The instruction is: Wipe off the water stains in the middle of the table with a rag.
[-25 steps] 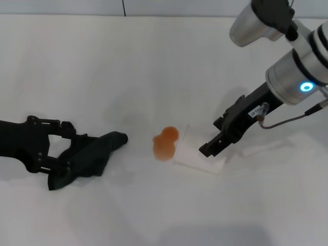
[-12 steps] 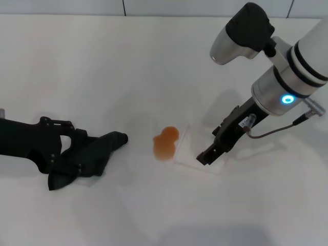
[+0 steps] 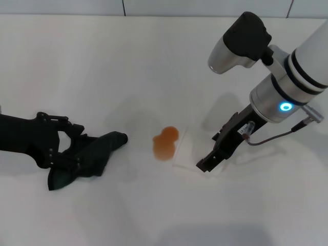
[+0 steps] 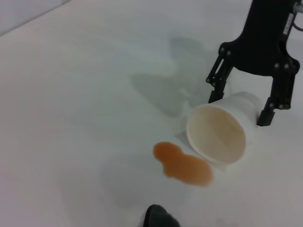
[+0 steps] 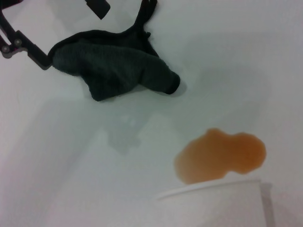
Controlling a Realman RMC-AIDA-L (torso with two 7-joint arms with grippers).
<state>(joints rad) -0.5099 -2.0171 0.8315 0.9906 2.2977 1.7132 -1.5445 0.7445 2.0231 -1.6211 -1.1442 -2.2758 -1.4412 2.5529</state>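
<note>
The water stains point(image 3: 165, 143) are one orange blotch mid-table, also seen in the left wrist view point(image 4: 182, 166) and the right wrist view point(image 5: 220, 156). The dark rag point(image 3: 88, 158) lies on the table point(image 3: 154, 61) to the blotch's left, its tail pointing at the blotch. My left gripper point(image 3: 69, 145) is open, with a finger on each side of the rag point(image 5: 117, 70). A white paper cup point(image 4: 222, 133) lies on its side, mouth against the blotch. My right gripper point(image 3: 209, 160) is open and straddles the cup's body point(image 4: 236, 109).
A wall line runs along the table's far edge point(image 3: 123, 15). The right arm's grey elbow point(image 3: 241, 38) hangs above the far right of the table. Bare white tabletop lies in front of the rag, blotch and cup.
The right arm has swung left and its gripper has slid a little down along the cup. The left gripper shifted slightly at the rag. Rag, cup and blotch stayed put.
</note>
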